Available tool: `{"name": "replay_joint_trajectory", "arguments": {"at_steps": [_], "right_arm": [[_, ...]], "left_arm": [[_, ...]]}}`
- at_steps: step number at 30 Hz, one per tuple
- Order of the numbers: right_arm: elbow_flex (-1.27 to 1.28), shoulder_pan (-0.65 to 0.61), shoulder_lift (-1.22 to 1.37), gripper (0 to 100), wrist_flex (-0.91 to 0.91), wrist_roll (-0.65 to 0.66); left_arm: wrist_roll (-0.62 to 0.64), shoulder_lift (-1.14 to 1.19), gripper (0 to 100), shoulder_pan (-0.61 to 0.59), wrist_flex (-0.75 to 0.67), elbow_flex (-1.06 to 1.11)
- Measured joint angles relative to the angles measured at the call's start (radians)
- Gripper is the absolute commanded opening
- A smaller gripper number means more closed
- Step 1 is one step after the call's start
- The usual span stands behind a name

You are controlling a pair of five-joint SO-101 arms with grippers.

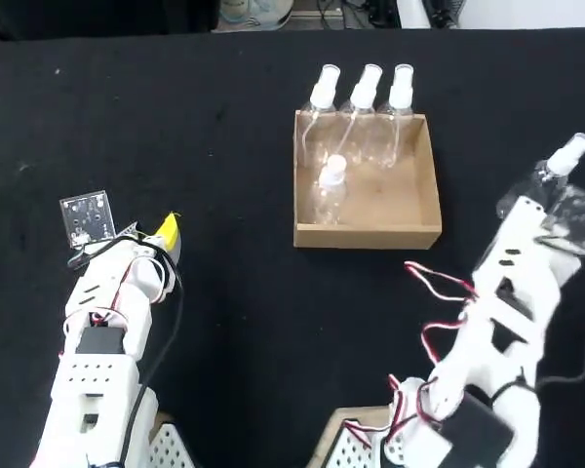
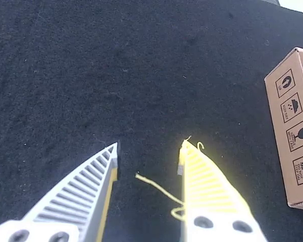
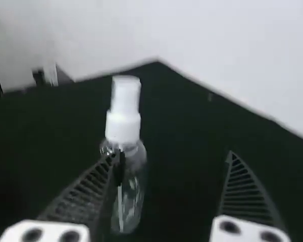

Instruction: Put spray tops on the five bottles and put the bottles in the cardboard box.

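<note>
Fingers of the right gripper [image 3: 172,155] stand spread wide; the fifth bottle [image 3: 123,171] is upright beyond the tip of one finger and well apart from the other, so nothing pinches it; its white spray top [image 3: 125,108] is on and rises above the fingertips; in the high view this bottle is on the black table [image 1: 224,146], off to the right of the cardboard box [image 1: 366,236] and clear of it; inside the box three bottles [image 1: 366,127] with tops on line the far wall, and a fourth bottle [image 1: 330,195], also topped, stands nearer the front by the left wall; the left gripper [image 2: 149,145] is likewise spread, holding nothing, over bare cloth well left of the box
</note>
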Motion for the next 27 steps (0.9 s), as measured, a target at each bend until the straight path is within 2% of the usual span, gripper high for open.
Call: {"name": "replay_joint_trajectory", "arguments": {"at_steps": [3, 5, 17, 27], "right_arm": [[-0.086, -0.014, 0.005, 26.9, 0.210, 0.000], [-0.147, -0.038, 0.044, 26.9, 0.256, 0.000], [-0.485, -0.055, 0.468, 26.9, 0.270, 0.000], [-0.540, -0.094, 0.557, 26.6, 0.270, 0.000]], "left_arm": [[0.000, 0.000, 19, 0.000, 0.000, 0.000], [0.000, 0.000, 19, 0.000, 0.000, 0.000], [0.000, 0.000, 19, 0.000, 0.000, 0.000], [0.000, 0.000, 19, 0.000, 0.000, 0.000]]}}
